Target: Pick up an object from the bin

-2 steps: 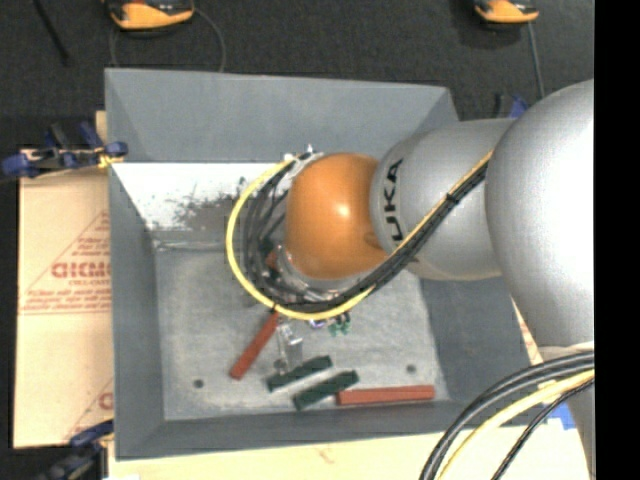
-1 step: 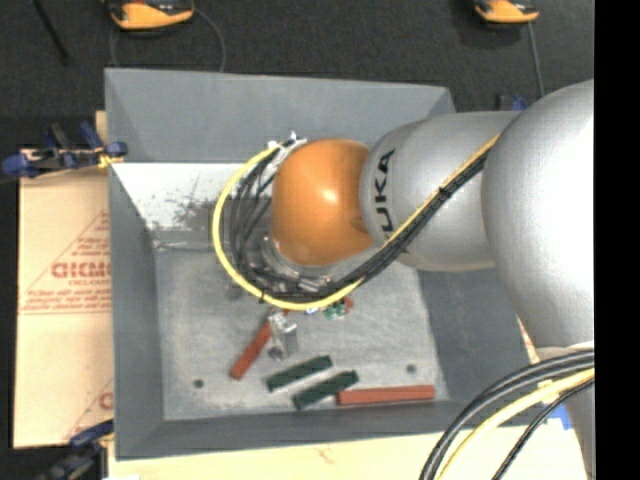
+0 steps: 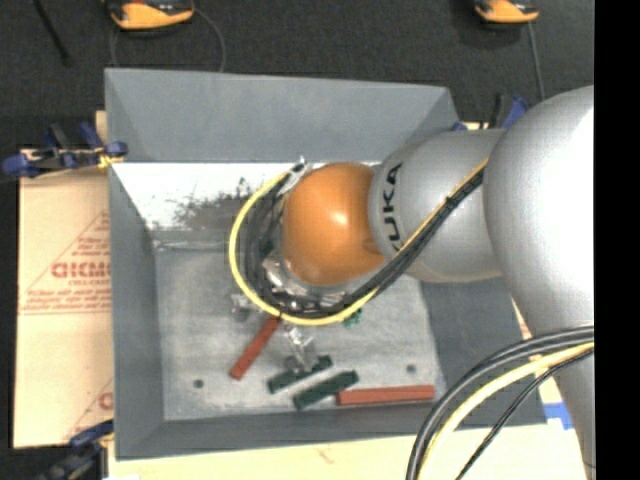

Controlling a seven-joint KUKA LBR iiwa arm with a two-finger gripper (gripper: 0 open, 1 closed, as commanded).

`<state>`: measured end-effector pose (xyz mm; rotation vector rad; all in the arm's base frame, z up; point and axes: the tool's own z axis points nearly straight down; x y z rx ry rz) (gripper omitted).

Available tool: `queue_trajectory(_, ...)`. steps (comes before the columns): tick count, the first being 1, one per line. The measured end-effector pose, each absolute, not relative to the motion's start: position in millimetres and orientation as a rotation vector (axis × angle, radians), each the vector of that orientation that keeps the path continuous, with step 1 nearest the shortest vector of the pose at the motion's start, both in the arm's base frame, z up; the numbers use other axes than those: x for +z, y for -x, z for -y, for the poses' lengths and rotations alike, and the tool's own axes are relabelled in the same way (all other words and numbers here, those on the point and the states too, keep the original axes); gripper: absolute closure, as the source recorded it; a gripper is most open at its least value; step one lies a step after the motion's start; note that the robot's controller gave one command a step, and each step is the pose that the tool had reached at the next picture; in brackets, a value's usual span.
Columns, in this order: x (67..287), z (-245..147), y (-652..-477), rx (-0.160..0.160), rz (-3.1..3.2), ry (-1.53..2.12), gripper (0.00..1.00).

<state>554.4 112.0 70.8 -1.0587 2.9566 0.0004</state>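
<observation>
My gripper (image 3: 297, 344) hangs below the orange wrist cover, low over the middle of the bin floor. Just left of it lies a red-brown stick (image 3: 254, 349), slanting from upper right to lower left, its top end tucked under the wrist. Directly below the gripper a dark green flat piece (image 3: 299, 373) rests on the floor, close to the gripper's tip or touching it; I cannot tell which. A second dark green piece (image 3: 325, 389) lies a little nearer the front wall.
A long red-brown bar (image 3: 386, 395) lies flat along the front wall, right of the green pieces. The arm and its looping cables cover the bin's right and middle. Bare floor shows at the left.
</observation>
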Motion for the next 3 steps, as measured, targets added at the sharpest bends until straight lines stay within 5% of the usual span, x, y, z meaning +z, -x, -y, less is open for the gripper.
queue_trajectory(1,72.1,-112.2,-555.7,0.003,-2.957,1.048,0.00)
queue_trajectory(2,72.2,-112.2,-555.9,0.003,-2.958,1.045,1.00)
queue_trajectory(3,187.1,-111.8,-559.0,-0.003,-2.954,1.034,1.00)
